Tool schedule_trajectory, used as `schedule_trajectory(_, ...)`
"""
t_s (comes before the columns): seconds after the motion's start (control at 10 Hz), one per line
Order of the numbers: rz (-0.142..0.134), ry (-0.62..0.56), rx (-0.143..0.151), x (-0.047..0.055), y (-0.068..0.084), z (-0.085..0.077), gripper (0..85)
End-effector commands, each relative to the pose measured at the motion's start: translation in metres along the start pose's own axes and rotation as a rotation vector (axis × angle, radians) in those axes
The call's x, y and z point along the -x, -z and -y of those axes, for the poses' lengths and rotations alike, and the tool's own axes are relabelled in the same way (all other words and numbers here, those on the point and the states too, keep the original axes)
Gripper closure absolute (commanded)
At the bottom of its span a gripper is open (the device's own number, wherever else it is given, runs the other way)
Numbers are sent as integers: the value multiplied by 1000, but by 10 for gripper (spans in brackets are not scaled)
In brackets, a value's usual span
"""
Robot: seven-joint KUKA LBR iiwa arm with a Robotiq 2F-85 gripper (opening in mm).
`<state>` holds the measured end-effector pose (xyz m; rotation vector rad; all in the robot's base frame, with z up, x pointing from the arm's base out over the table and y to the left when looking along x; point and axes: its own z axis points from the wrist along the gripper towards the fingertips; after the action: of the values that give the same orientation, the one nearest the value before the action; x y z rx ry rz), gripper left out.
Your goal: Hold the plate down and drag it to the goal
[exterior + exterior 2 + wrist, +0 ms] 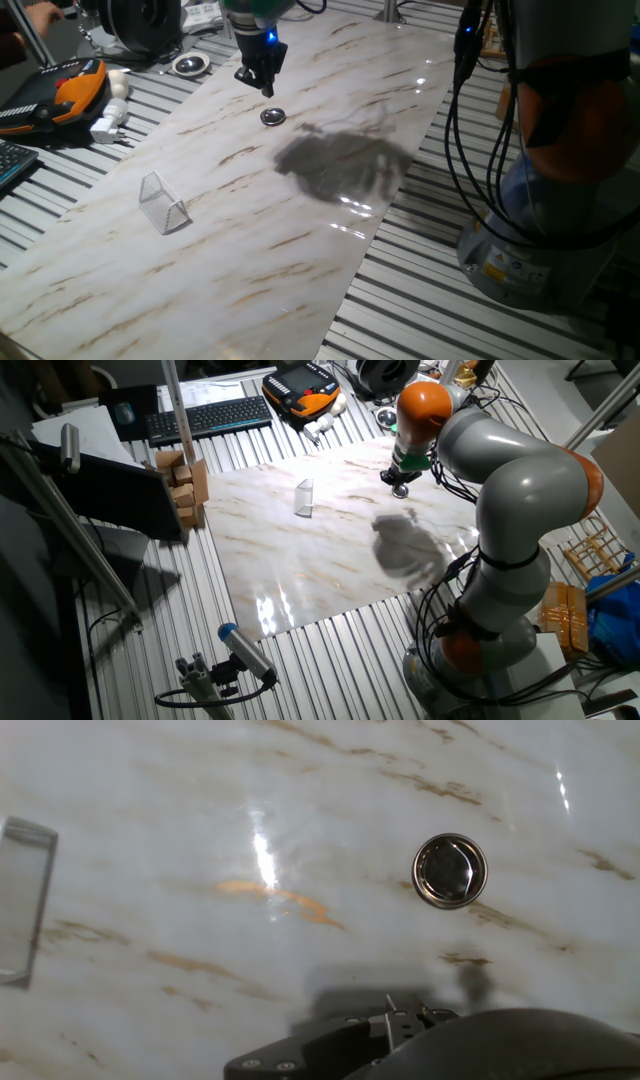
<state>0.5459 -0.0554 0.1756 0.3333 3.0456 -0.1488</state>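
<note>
We see a big marble board [300, 230]. The gripper [262, 82] hangs above it, holding nothing; it is fully shut. The clear goal [164, 203] sits well left. The tiny plate [272, 117] lies just below the gripper.

My arm [520, 490] is bulky grey segments joined by orange rings. Black cables [462, 120] hang beside my base. My small black gripper [262, 80] carries a blue light above it.
</note>
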Motion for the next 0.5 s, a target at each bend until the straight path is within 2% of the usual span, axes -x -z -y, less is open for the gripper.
schedule_trajectory(0.0,1,-9,-10,1,2,-1,850)
schedule_trajectory(0.3,-10,-32,-16,1,-3,-1,850)
schedule_trajectory(0.4,-12,-31,-7,1,-5,-3,850)
